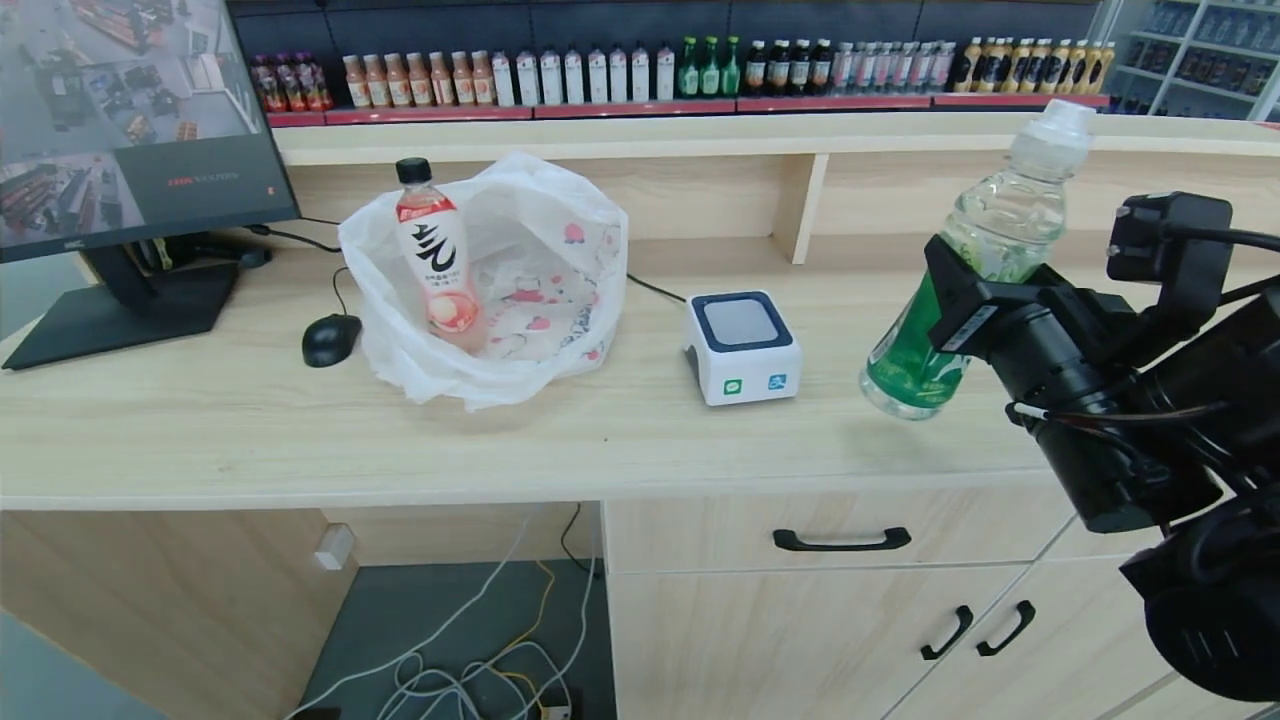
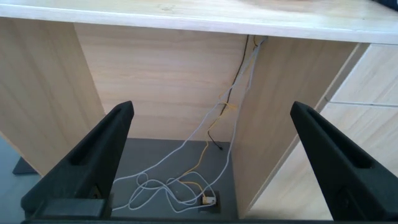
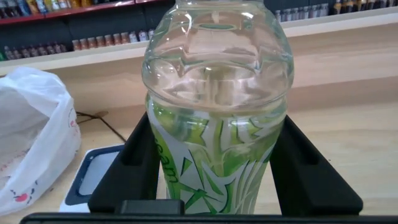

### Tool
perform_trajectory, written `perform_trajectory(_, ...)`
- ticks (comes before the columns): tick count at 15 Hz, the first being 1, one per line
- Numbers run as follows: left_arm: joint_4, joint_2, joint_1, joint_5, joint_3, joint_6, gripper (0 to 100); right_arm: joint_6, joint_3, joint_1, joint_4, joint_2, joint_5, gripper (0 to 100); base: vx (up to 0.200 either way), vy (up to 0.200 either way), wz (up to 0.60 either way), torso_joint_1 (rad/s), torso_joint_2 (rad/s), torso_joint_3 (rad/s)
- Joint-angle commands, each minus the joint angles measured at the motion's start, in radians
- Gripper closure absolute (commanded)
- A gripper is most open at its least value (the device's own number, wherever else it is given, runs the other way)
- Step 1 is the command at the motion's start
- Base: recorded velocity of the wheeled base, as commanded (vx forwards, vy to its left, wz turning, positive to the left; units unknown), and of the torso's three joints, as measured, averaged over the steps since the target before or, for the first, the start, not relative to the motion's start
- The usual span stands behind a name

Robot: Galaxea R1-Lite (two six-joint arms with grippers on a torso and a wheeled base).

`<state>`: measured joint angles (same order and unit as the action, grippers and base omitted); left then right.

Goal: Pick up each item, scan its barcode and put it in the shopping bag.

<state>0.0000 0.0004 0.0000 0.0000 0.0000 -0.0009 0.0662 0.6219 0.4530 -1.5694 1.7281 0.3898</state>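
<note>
My right gripper (image 1: 955, 300) is shut on a clear bottle with a green label (image 1: 960, 290), held tilted above the counter to the right of the white barcode scanner (image 1: 742, 347). The right wrist view has the green-label bottle (image 3: 217, 124) between the fingers (image 3: 137, 168), with the scanner (image 3: 93, 177) beyond. A white shopping bag (image 1: 500, 290) stands open left of the scanner, and a peach drink bottle (image 1: 437, 262) leans upright inside it. My left gripper (image 2: 214, 155) is held open in front of the counter, at about the height of its top, nothing between its fingers.
A monitor (image 1: 120, 120) and a black mouse (image 1: 331, 339) sit left of the bag. The wooden counter (image 1: 600, 440) has a raised back shelf. Below are drawers with black handles (image 1: 842, 541) and loose cables (image 2: 186, 180) on the floor.
</note>
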Motion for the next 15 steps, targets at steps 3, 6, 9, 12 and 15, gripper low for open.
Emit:
perform_trajectory(3,0.0,0.0,0.0,0.0,0.0,-0.001,0,-0.006,0.002,0.015,-0.001,-0.039,-0.008,100,0.0,0.2,0.0,-0.001,0.01,0.004)
perform_trajectory(6,0.0,0.0,0.0,0.0,0.0,0.004,0,-0.006,-0.004,0.013,-0.001,-0.071,-0.028,100,0.0,0.0,0.0,0.0,0.0,0.0)
perform_trajectory(9,0.0,0.0,0.0,0.0,0.0,0.004,0,-0.006,-0.008,0.003,-0.001,-0.093,-0.031,100,0.0,0.0,0.0,0.0,0.0,0.0)
perform_trajectory(12,0.0,0.0,-0.002,0.0,0.0,0.004,0,0.037,0.004,0.0,-0.001,-0.085,-0.1,100,0.0,0.0,0.0,0.0,0.0,0.0)
perform_trajectory(15,0.0,0.0,0.0,0.0,0.0,0.004,0,0.139,0.055,-0.002,-0.001,-0.053,-0.131,100,0.0,0.0,0.0,0.0,0.0,0.0)
